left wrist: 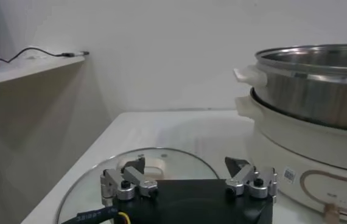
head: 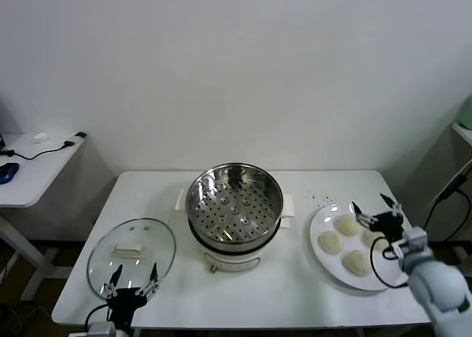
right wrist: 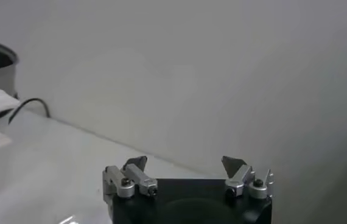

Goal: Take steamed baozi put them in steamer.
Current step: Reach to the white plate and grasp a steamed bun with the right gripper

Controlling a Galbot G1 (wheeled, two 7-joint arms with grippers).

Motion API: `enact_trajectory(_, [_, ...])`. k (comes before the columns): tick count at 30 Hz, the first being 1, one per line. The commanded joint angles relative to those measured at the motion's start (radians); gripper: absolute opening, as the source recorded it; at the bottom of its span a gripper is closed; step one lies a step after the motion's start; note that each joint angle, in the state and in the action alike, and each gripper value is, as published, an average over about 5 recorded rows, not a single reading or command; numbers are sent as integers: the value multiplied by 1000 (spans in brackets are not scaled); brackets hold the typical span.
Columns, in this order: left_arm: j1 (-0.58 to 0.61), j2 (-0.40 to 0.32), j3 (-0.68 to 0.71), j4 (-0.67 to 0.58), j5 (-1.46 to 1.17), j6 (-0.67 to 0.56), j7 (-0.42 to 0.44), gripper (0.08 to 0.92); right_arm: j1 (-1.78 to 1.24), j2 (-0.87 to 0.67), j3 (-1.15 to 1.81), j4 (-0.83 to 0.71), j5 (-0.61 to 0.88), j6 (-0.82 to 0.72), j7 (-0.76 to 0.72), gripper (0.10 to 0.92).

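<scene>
Four cream-white steamed baozi [head: 346, 225] lie on a large white plate [head: 319, 226] at the table's right. The shiny steel steamer [head: 234, 201] stands empty on its cream pot base [head: 230, 259] at the table's middle, and shows at the side in the left wrist view [left wrist: 310, 85]. My right gripper [head: 376, 208] is open and empty, hovering above the far side of the plate, over the baozi. My left gripper [head: 133, 283] is open and empty at the near left, over the edge of the glass lid [head: 131, 253].
The glass lid with its white knob [left wrist: 152, 165] lies flat at the table's front left. A side table [head: 33, 160] with a cable and a blue object stands at far left. The white wall is behind.
</scene>
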Motion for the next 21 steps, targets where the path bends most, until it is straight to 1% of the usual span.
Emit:
enact_trajectory(1, [-1,-9,4,6,5,0,-1,823,340,-297,-286,-165,-50,33,-408,823])
enact_trajectory(4, [-5,-19,8,16,15,-3,0,823,495,-327,-478,-239,-126,145,-589,823])
enact_trajectory(7, [-7,-28,10,18,23,-5,1,823,681,-319,-699,-316,-185,220,-735,823])
enact_trajectory(10, [-7,-33,9,19,28,-5,2,823,887,-298,-959,-381,-228,247,-816,823])
enact_trajectory(15, [-6,-38,4,25,37,-7,4,823,1171,-221,-1312,-481,-291,242,-856,823])
enact_trajectory(18, [-9,-42,0,30,40,-8,6,823,1267,-155,-1431,-533,-305,228,-849,823])
enact_trajectory(21, [-15,-47,-3,38,43,-8,7,823,1311,-82,-1488,-588,-292,203,-831,823])
